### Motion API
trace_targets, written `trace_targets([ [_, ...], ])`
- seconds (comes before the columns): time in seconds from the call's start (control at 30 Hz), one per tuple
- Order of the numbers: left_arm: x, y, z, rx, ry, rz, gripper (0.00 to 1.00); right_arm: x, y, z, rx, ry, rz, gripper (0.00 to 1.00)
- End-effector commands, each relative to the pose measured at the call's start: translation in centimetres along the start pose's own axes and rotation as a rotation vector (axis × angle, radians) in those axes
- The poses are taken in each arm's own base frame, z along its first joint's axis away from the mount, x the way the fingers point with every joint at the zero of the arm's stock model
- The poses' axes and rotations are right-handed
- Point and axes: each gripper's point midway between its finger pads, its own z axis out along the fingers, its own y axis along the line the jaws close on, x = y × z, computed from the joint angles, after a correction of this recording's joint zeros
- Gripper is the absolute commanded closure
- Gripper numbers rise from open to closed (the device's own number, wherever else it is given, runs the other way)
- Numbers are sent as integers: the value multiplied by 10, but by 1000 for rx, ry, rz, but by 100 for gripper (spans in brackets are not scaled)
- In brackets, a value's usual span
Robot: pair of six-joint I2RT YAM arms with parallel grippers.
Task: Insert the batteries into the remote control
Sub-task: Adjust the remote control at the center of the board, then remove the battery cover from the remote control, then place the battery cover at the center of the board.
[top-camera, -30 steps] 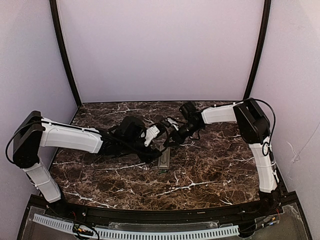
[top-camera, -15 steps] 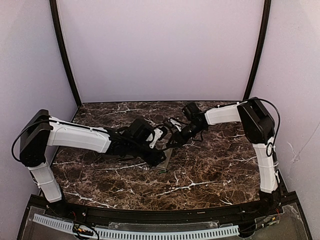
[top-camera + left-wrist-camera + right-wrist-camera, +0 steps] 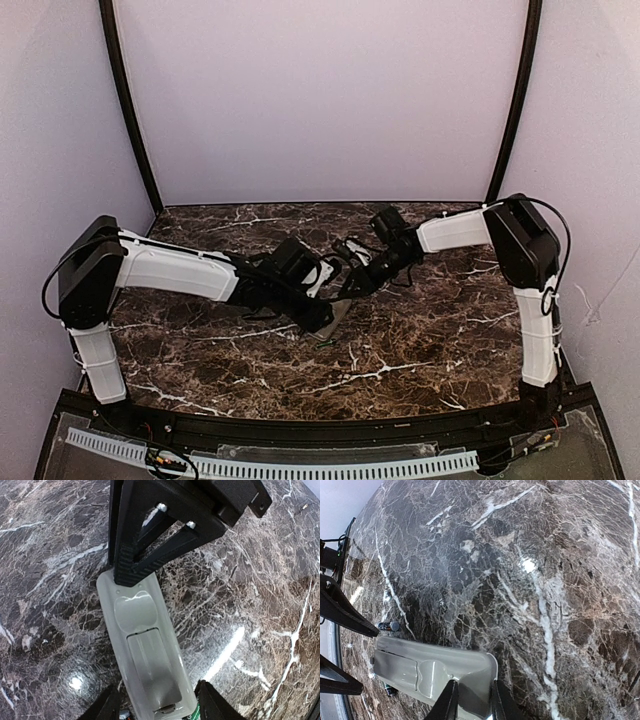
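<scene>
Remote control (image 3: 145, 650) between both grippers, apparently.

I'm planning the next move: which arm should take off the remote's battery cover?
Left, probably. Its open gripper straddles the cover end of the remote, while the right gripper is shut on the other end, steadying it.

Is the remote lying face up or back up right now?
Back up: the remote control shows its greyish back and battery cover, no buttons or screen.

Both arms reaching inward, left hand (image 3: 157, 702) spread, right hand (image 3: 472, 697) pinched narrow
</scene>
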Motion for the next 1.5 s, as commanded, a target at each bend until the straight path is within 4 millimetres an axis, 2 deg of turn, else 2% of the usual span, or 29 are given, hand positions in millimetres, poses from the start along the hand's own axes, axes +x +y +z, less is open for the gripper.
trace_targets([
  [0.0, 8, -9, 1, 40, 52, 18, 48, 48, -2, 7, 26, 129, 107, 78],
  [0.2, 11, -12, 7, 56, 71, 25, 58, 52, 0, 5, 26, 133, 113, 78],
  [0.7, 19, 0, 17, -9, 116, 41, 69, 56, -1, 5, 29, 138, 116, 79],
  [0.93, 11, 7, 7, -52, 93, 44, 78, 57, -2, 5, 30, 138, 119, 79],
  [1.1, -6, 10, -14, -67, 39, 44, 82, 56, -3, 5, 31, 137, 123, 79],
  [1.27, -11, 34, -32, -117, 10, 8, 82, 55, -3, 4, 21, 131, 133, 78],
  [1.33, -6, 48, -37, -138, 6, -23, 83, 55, -3, 4, 24, 129, 136, 77],
  [1.47, 18, 82, -42, -204, 37, -90, 83, 52, -3, 0, 25, 116, 138, 73],
])
